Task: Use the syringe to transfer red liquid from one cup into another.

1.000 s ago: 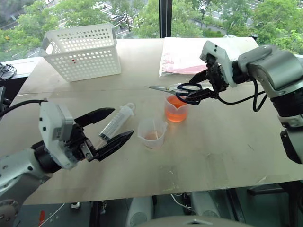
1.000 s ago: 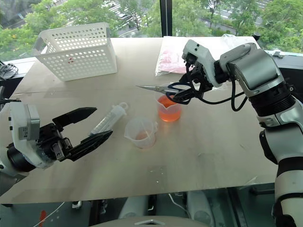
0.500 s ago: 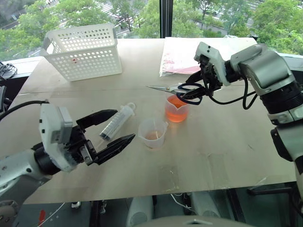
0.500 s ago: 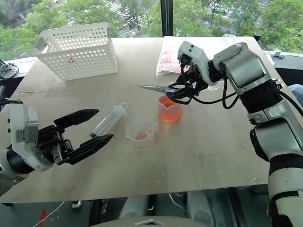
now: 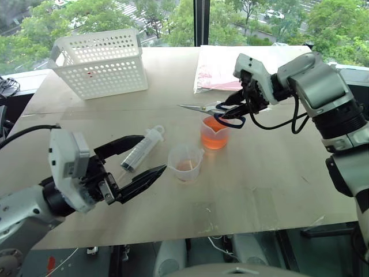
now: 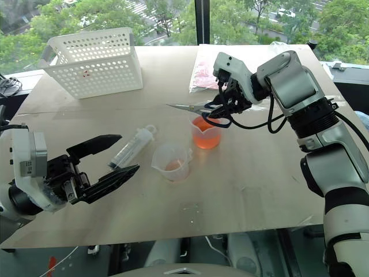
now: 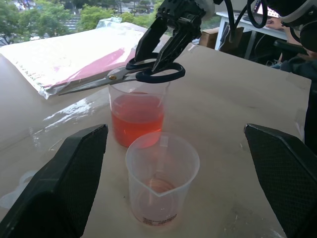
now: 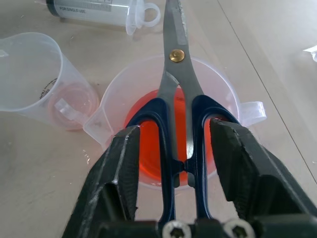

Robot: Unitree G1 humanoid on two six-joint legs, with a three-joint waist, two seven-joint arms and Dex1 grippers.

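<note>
The syringe [image 5: 142, 149] lies flat on the table, left of both cups. One cup [image 5: 214, 135] holds the red liquid [image 5: 214, 141]. The other cup [image 5: 185, 164] stands in front of it with a thin red film at its bottom. Scissors [image 5: 202, 107] with blue handles lie across the full cup's rim, blades pointing left. My right gripper [image 5: 229, 111] reaches down from the right, and its fingers [image 8: 124, 173] press on the handles from both sides. My left gripper [image 5: 153, 153] stands wide open and empty, just in front of the syringe.
A white perforated basket [image 5: 102, 62] stands at the back left. A plastic-wrapped red and white packet [image 5: 222, 72] lies at the back, behind the cups. The table's front edge [image 5: 190, 231] runs close below the left gripper.
The right gripper's fingers have drawn in from wide open onto the scissors' handles. The scissors stay on the cup's rim. The left gripper has not moved.
</note>
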